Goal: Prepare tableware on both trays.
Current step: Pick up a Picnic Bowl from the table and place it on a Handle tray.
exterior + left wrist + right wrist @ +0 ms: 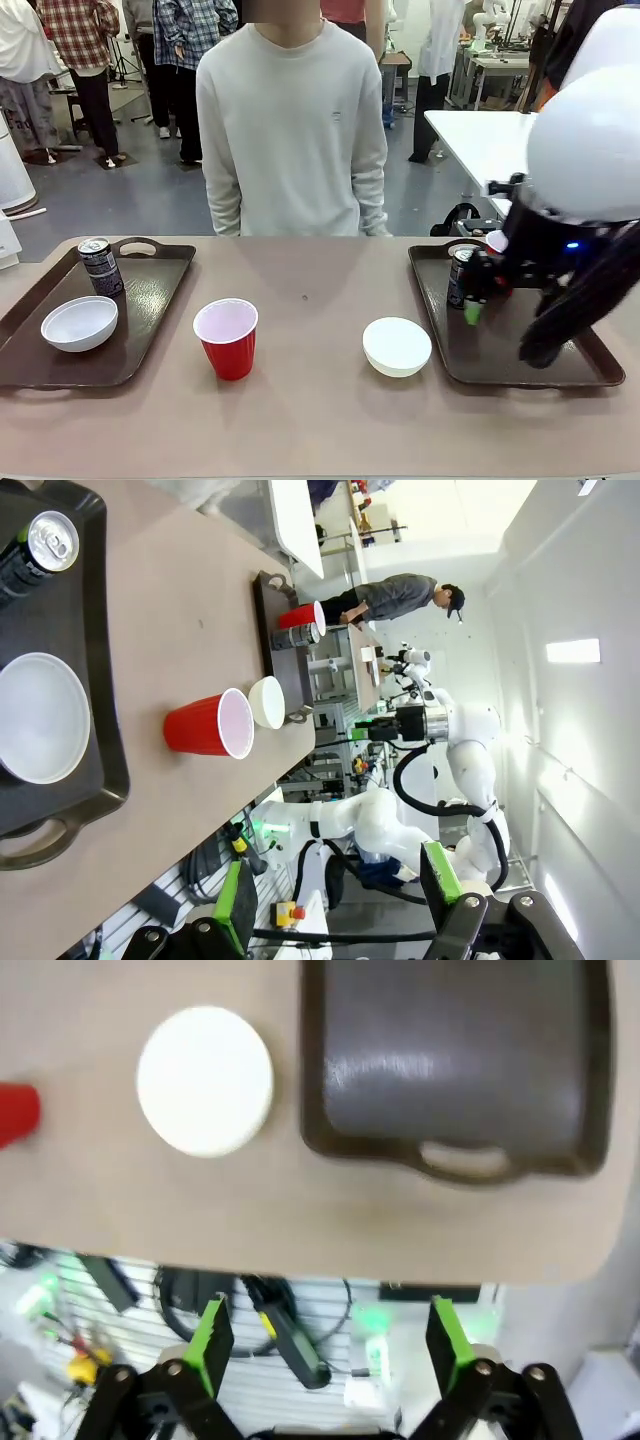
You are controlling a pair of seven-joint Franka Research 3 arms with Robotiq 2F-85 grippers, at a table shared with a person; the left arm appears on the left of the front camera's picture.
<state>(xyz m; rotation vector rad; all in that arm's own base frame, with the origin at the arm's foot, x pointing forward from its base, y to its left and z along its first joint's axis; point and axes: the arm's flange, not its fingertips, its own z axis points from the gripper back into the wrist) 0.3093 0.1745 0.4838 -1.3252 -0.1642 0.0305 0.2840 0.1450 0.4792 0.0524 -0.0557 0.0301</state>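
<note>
Over the right tray (490,355), your right gripper (326,1322) hangs spread and empty; your left gripper (336,865) is spread too. Beside that tray stand a cup (228,338) and a bowl (396,346).

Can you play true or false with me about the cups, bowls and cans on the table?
1. The red cup in the middle stands on a tray. False: it stands on the bare table, between the two trays.
2. The left tray holds a can and a pale bowl. True.
3. The white bowl sits on the table, beside the right tray. True.
4. The right gripper is holding the white bowl. False: it is open and empty, and the bowl lies apart from it.
</note>
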